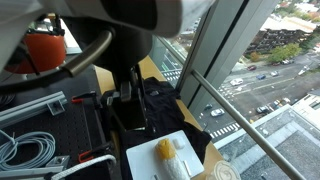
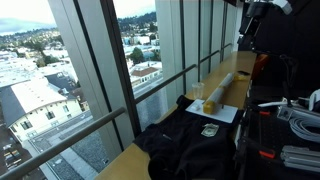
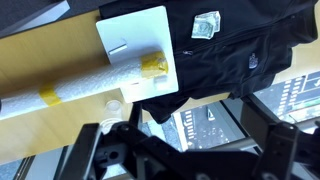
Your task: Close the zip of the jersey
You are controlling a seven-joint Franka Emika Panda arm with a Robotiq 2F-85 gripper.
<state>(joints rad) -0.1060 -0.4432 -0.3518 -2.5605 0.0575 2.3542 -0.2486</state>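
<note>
Jersey (image 3: 245, 60) crumpled against white tray (image 3: 135, 35), lying well beneath gripper (image 3: 175, 145), untouched, jaws spread wide and empty, zip line discernible

White arm (image 1: 130, 12) carries a black, blocky gripper (image 3: 175, 150).
</note>
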